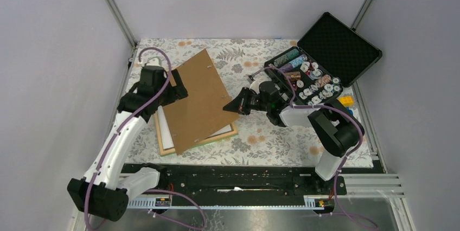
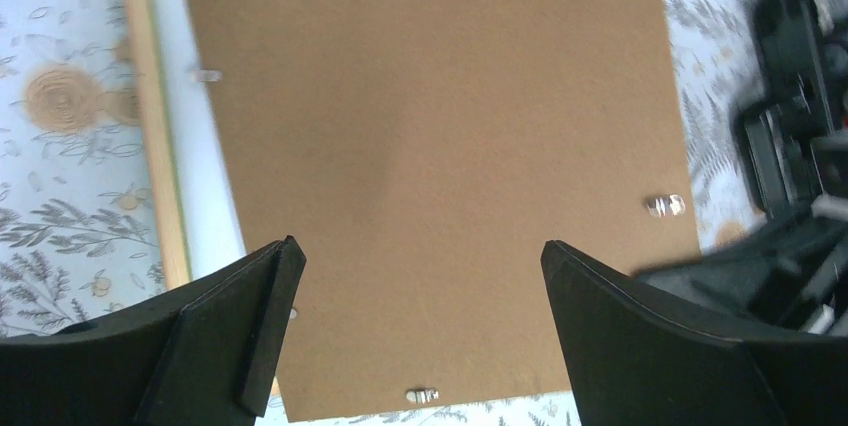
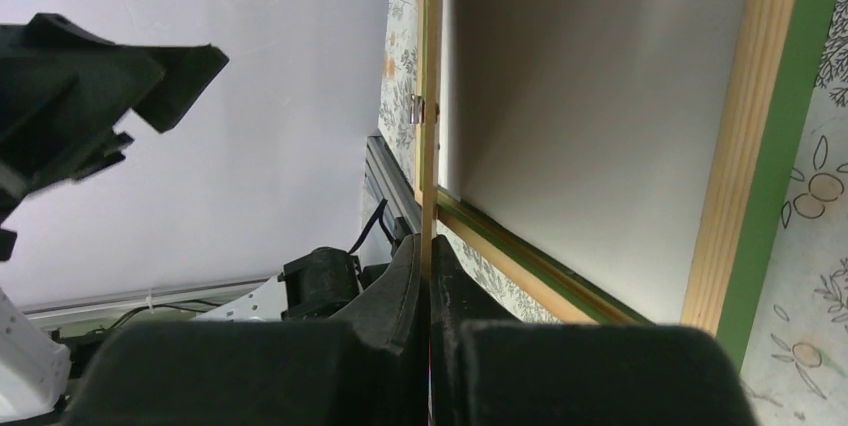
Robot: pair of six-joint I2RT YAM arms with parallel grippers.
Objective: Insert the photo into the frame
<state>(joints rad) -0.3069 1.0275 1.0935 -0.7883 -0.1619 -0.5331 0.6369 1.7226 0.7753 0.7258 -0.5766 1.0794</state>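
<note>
Plain lilac walls (image 1: pixel 233 3) enclose a floral-clothed table (image 1: pixel 260 145).

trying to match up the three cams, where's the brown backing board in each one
Top external: the brown backing board sits left of centre, skewed over the frame.
Left wrist: it fills most of the picture, beyond the open left gripper.
Right wrist: seen edge-on as a thin vertical strip, pinched in the shut right gripper.
Shared landmark: the frame's light wood rail, at the left in left wrist and at the right in right wrist.
</note>
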